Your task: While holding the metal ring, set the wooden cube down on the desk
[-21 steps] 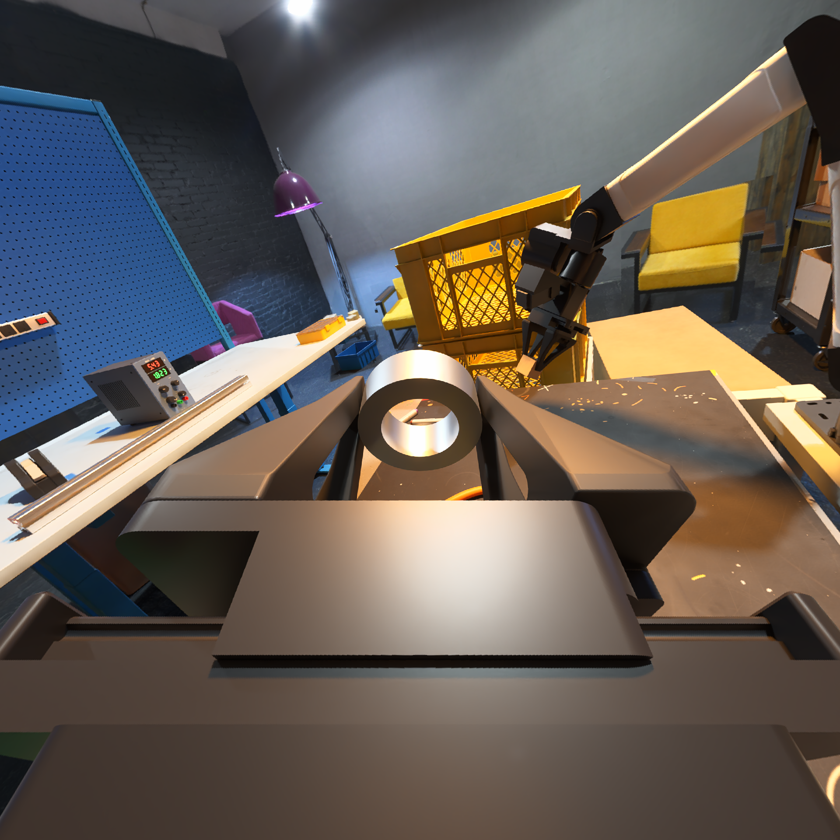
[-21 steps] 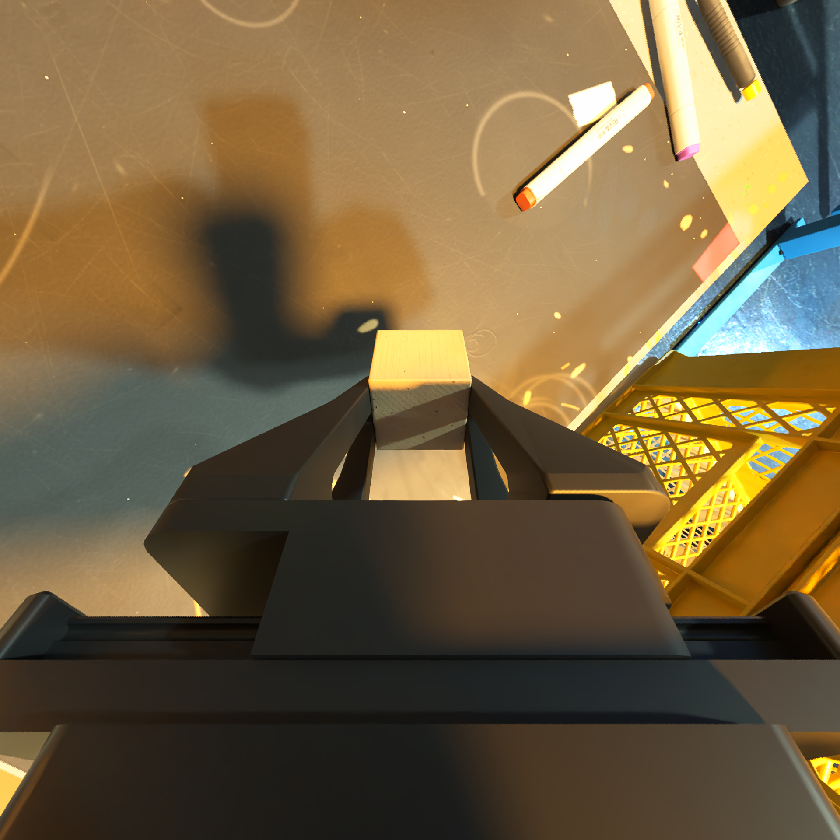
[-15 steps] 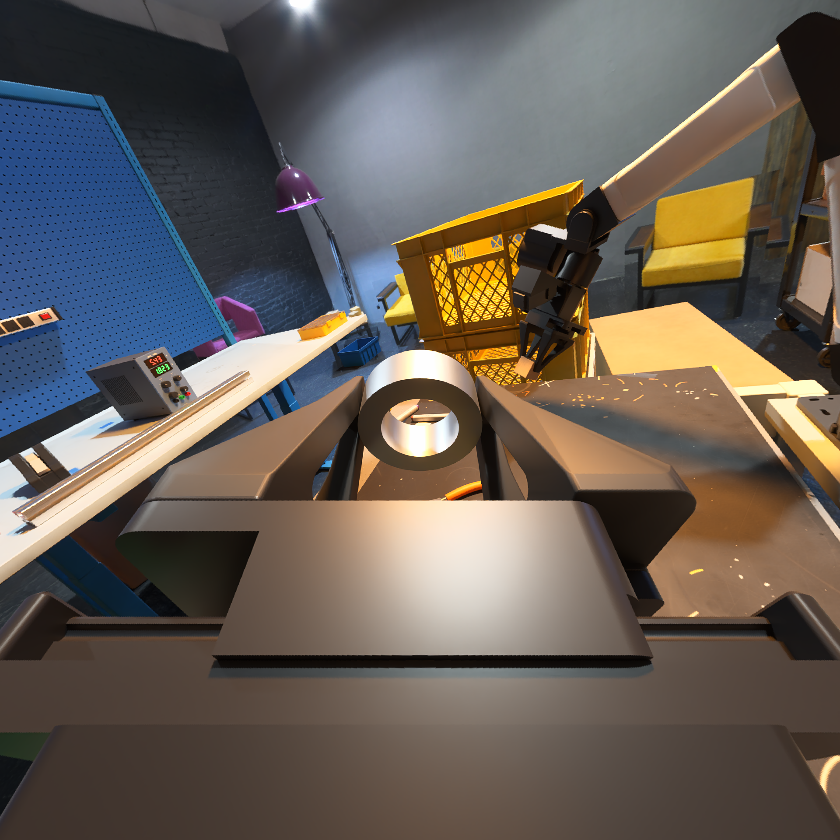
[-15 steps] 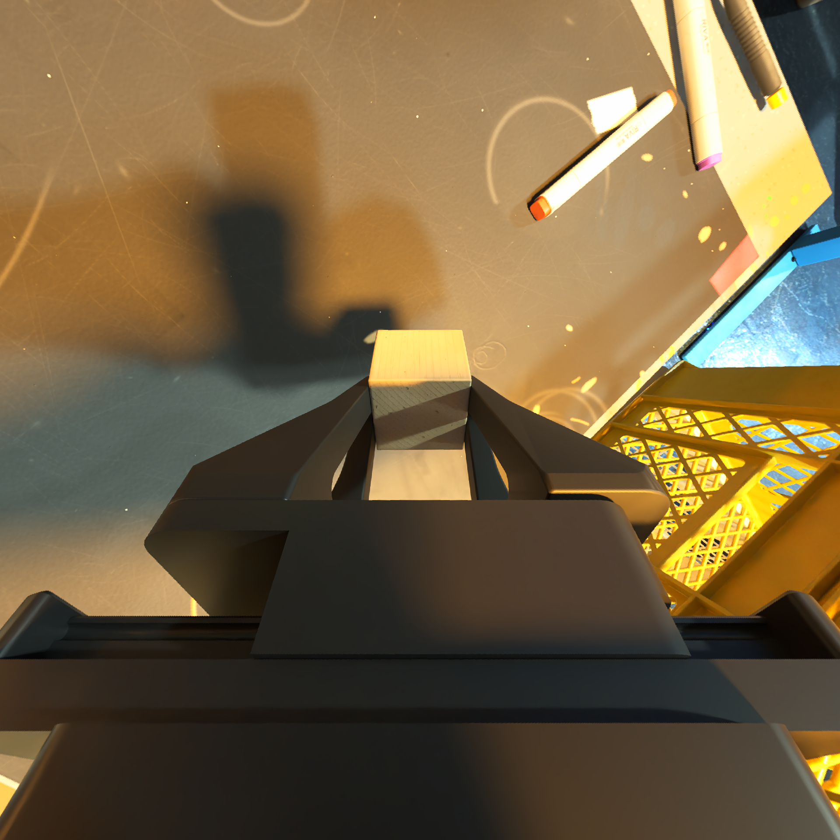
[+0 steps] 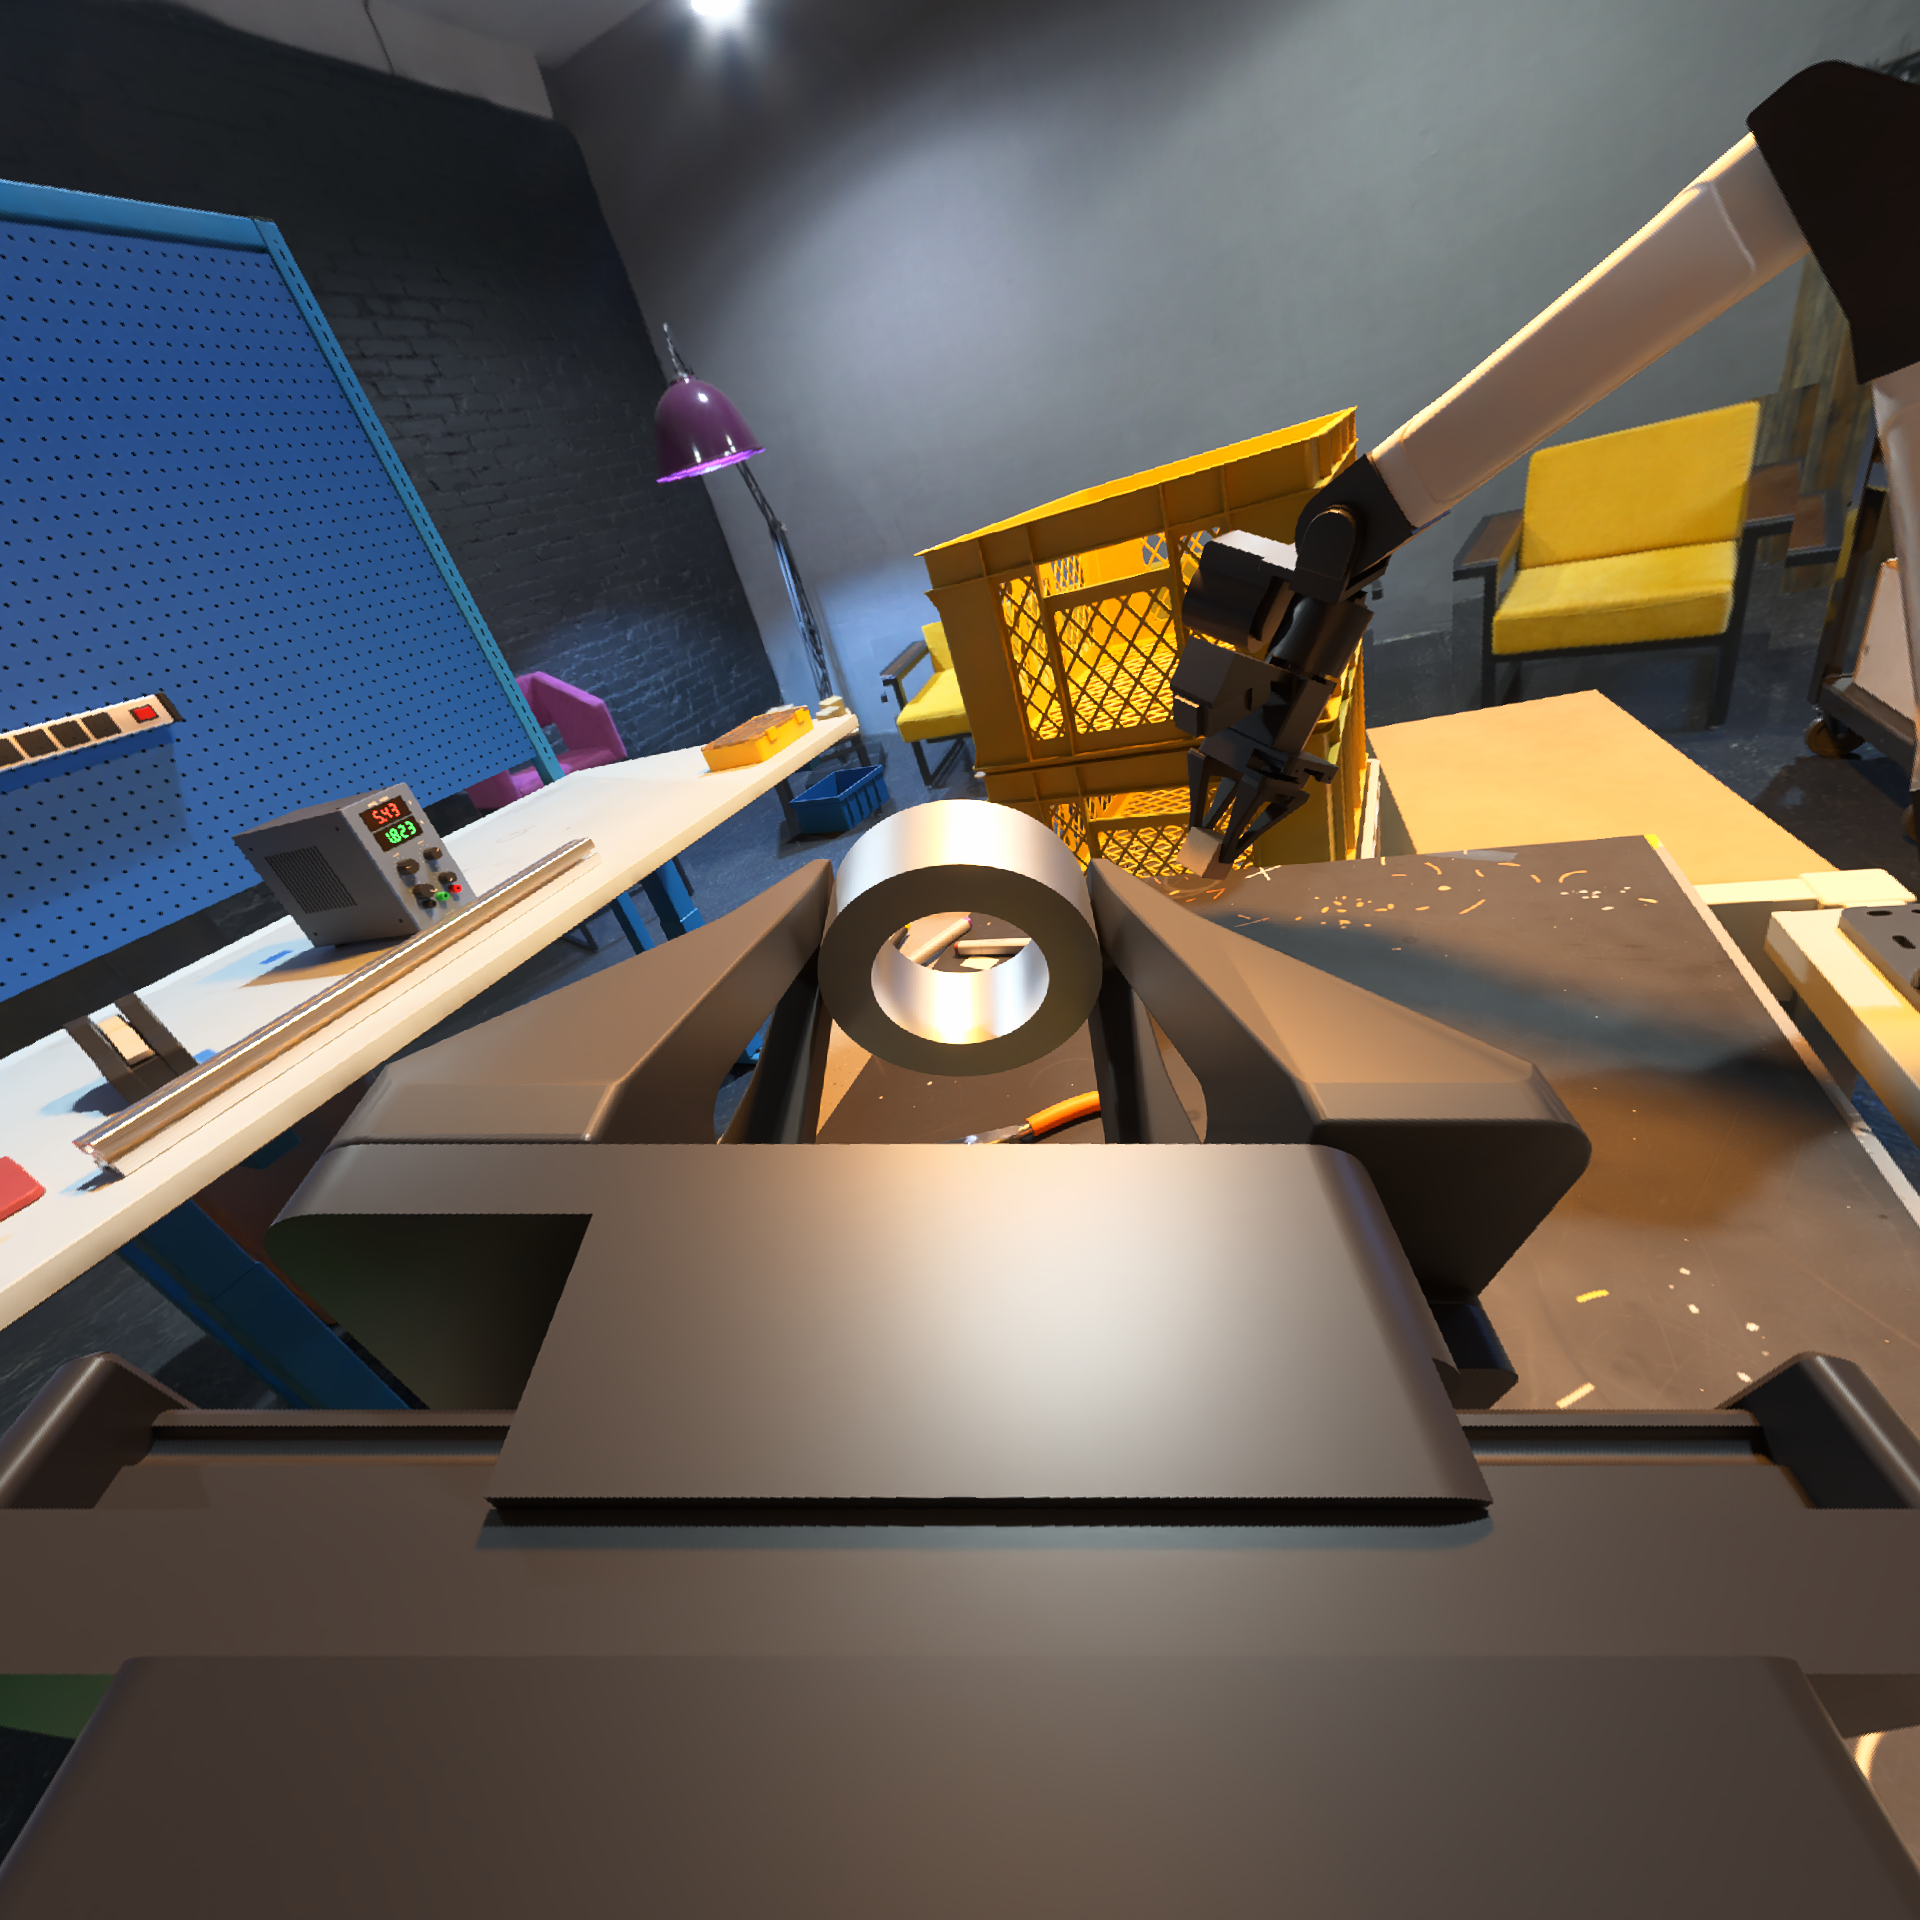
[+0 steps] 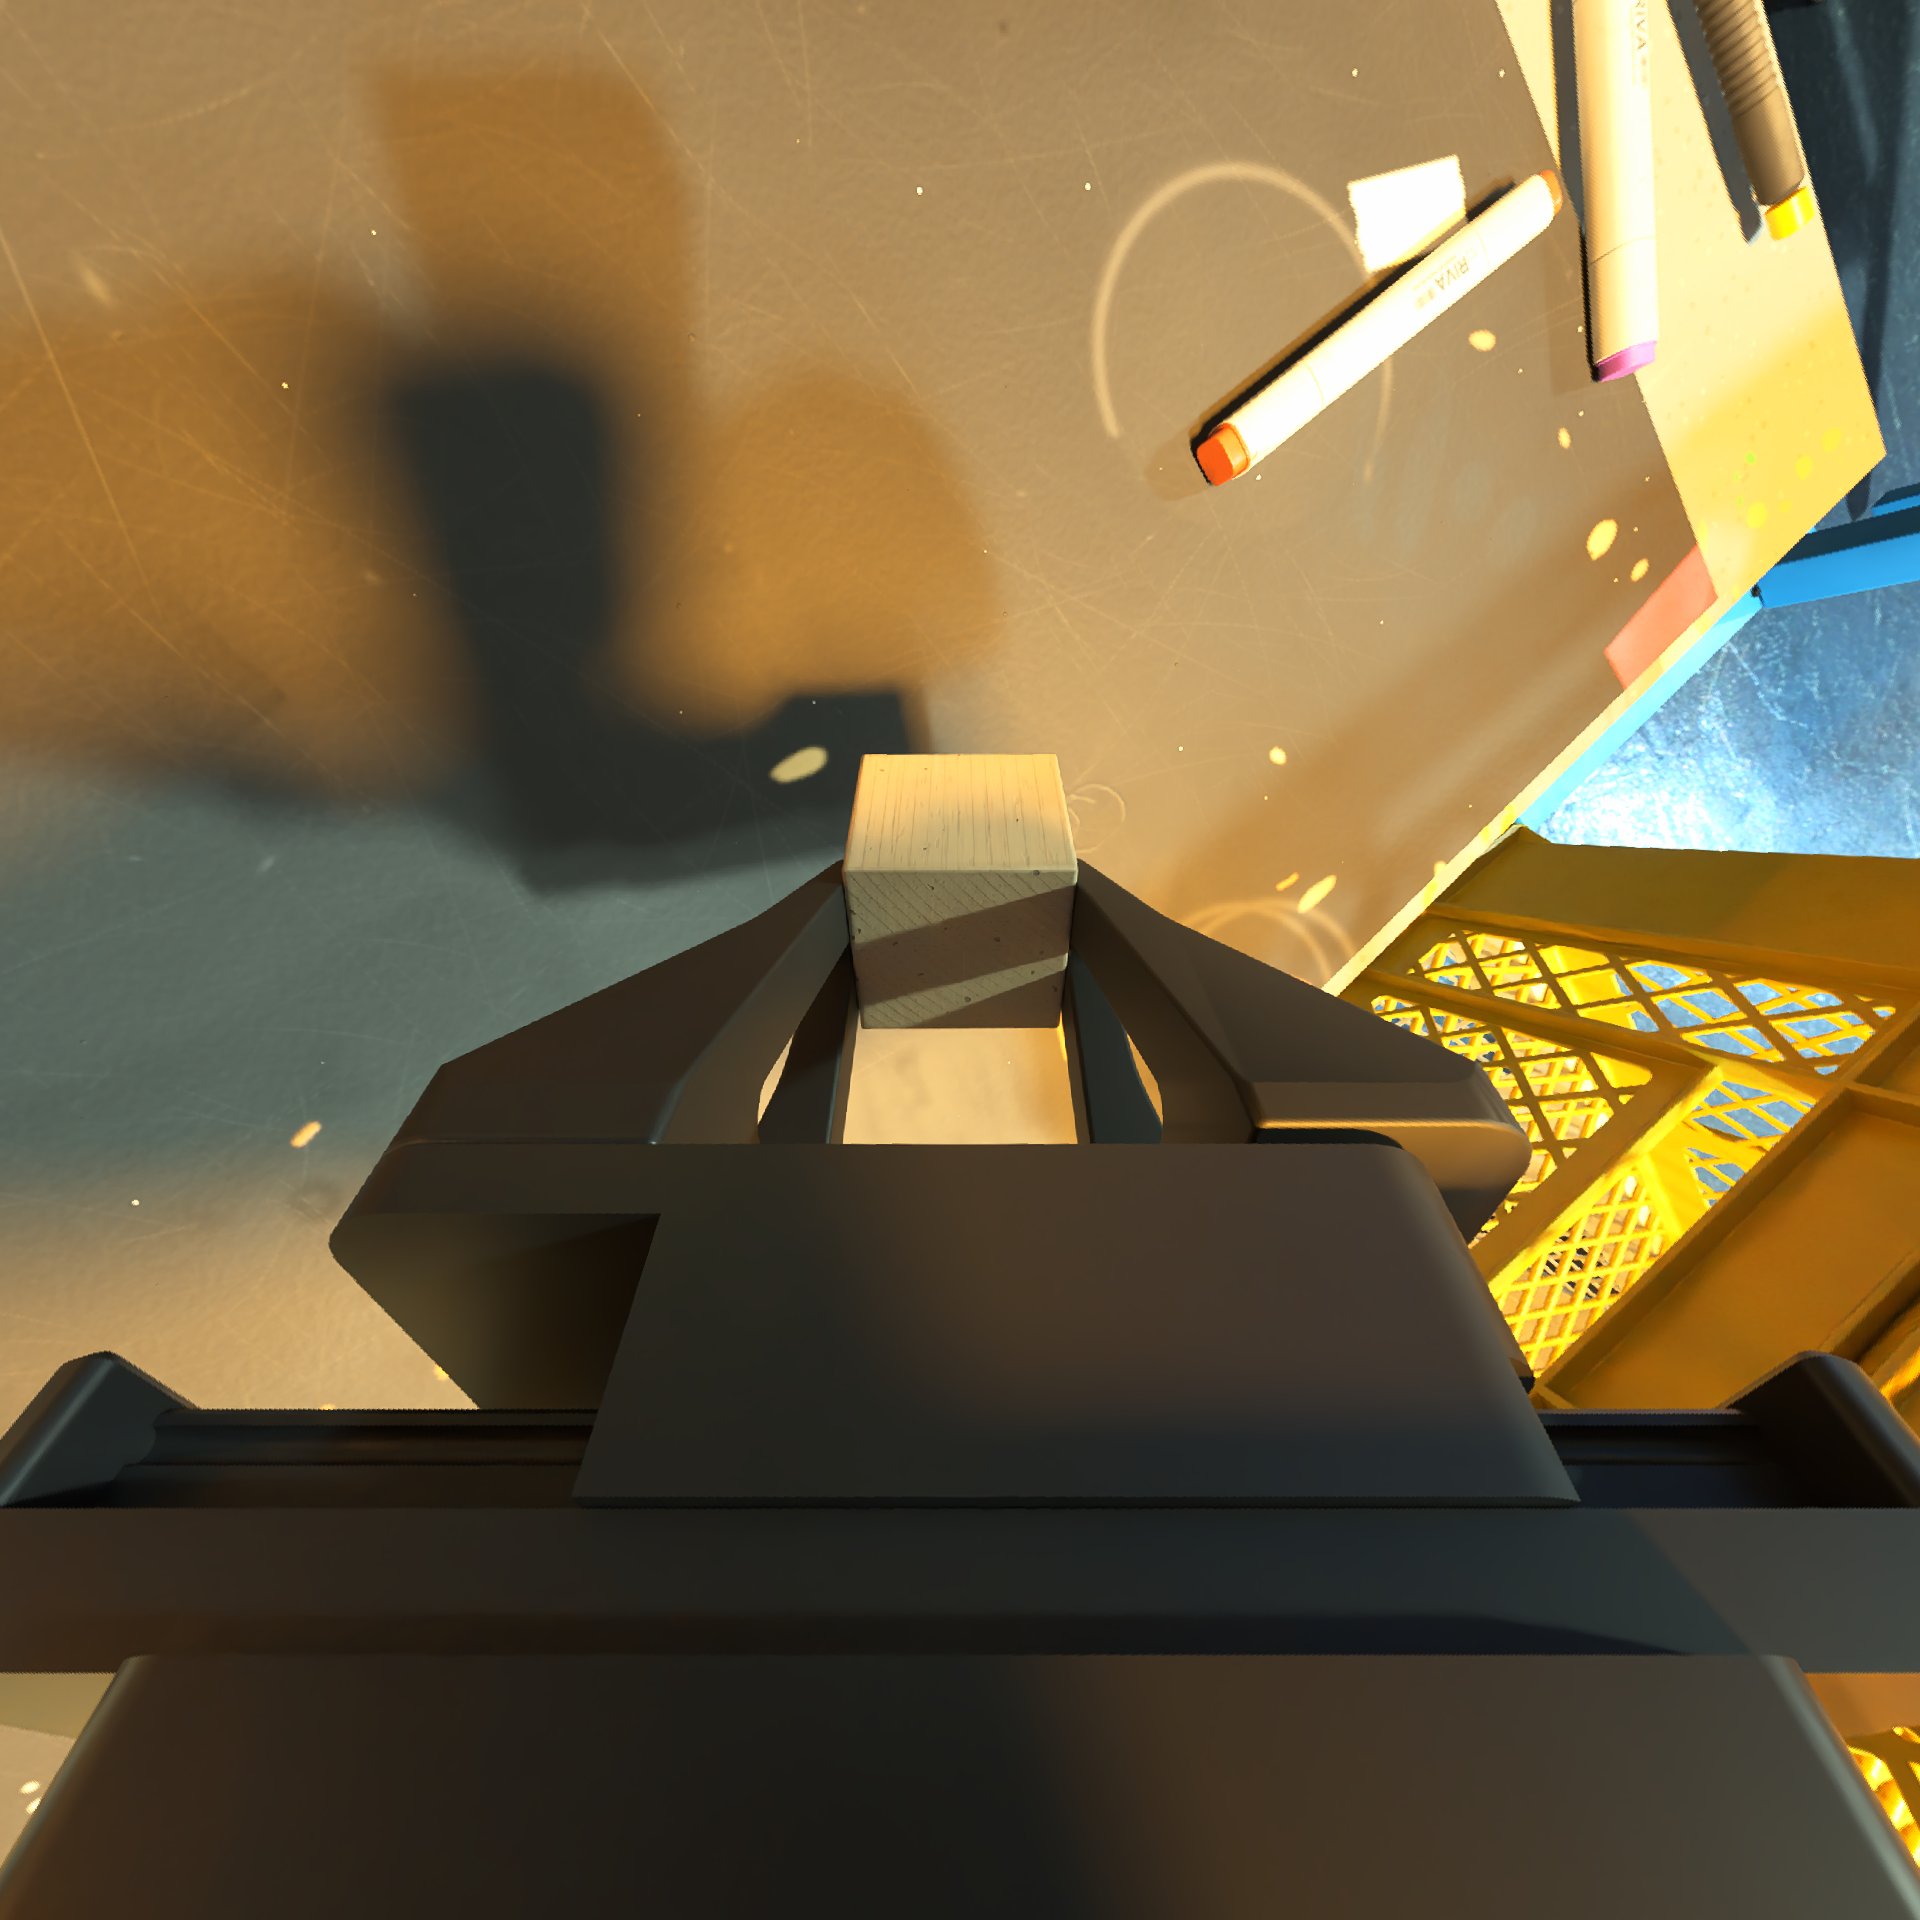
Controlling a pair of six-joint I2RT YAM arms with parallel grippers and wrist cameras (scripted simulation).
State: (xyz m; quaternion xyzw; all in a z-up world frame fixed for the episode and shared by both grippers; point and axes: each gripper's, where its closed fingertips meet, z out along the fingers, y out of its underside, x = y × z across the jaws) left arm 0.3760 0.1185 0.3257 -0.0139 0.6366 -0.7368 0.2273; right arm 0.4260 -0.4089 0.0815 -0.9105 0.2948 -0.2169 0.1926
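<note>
In the left wrist view the left gripper (image 5: 961,940) has its fingers (image 5: 727,997) pressed against both sides of the metal ring (image 5: 961,935), which sits at the frame's centre with its bore facing the camera. Through the bore a couple of markers show on the dark counter (image 5: 1662,1091) beyond.

In the right wrist view the right gripper (image 6: 961,914) pinches the wooden cube (image 6: 961,883) between its fingers (image 6: 1153,977), at mid-frame, above the scratched counter (image 6: 312,987). The cube's shadow falls just to its upper left; whether its underside touches the surface is hard to tell from this angle.

In the upper right of that frame lie an orange-tipped marker (image 6: 1371,332) and a pink-tipped marker (image 6: 1616,208), with a yellow crate (image 6: 1662,1091) at the right edge. From the left wrist view, the right gripper (image 5: 1216,847) appears right of centre, pointing down over the counter's far edge in front of the crate (image 5: 1101,623). A blue pegboard (image 5: 208,571) fills the left of that frame.
</note>
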